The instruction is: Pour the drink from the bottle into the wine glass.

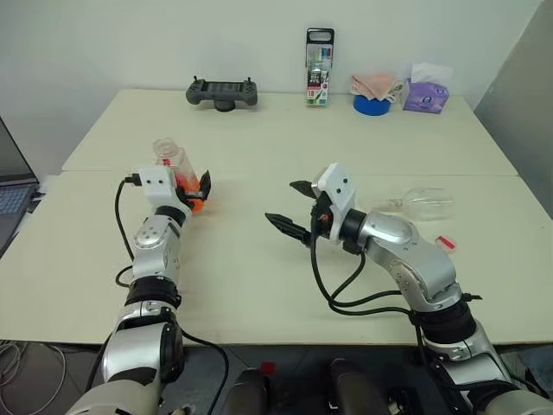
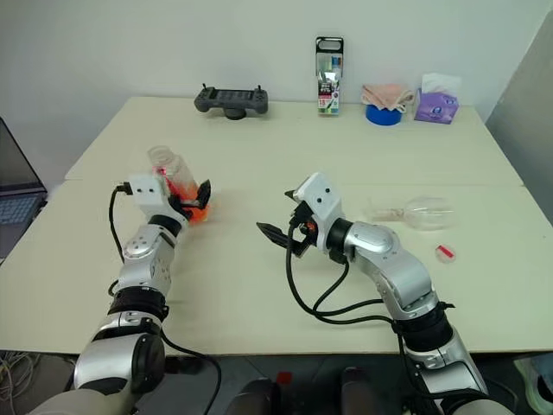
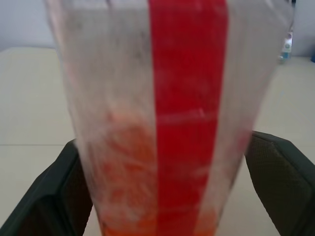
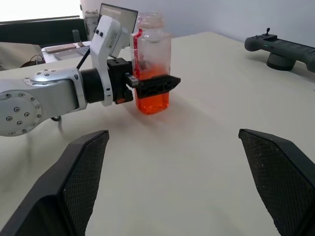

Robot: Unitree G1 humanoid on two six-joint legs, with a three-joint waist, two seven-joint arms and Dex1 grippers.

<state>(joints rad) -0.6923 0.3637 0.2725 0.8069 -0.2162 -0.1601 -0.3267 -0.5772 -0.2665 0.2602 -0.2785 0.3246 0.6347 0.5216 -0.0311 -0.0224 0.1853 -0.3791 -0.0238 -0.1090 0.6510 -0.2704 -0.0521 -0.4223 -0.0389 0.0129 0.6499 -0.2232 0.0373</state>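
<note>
The bottle [image 1: 175,166] stands upright on the left side of the table, its neck uncapped. Its lower part holds the orange drink [image 4: 152,101], and a red strip runs down its side [image 3: 187,98]. My left gripper [image 1: 188,188] is open, with one finger on each side of the bottle, close to its walls. The wine glass [image 1: 425,202] lies on its side at the right, and a small red cap [image 1: 445,243] lies in front of it. My right gripper [image 1: 281,201] hovers open and empty over the middle of the table, pointing toward the bottle.
Along the far edge of the table [image 1: 259,285] are a black controller [image 1: 222,92], a tall marker pack [image 1: 319,67], a blue tape roll [image 1: 371,105] under a pink cloth, and a purple tissue pack [image 1: 426,93]. A laptop [image 1: 10,197] sits beyond the left edge.
</note>
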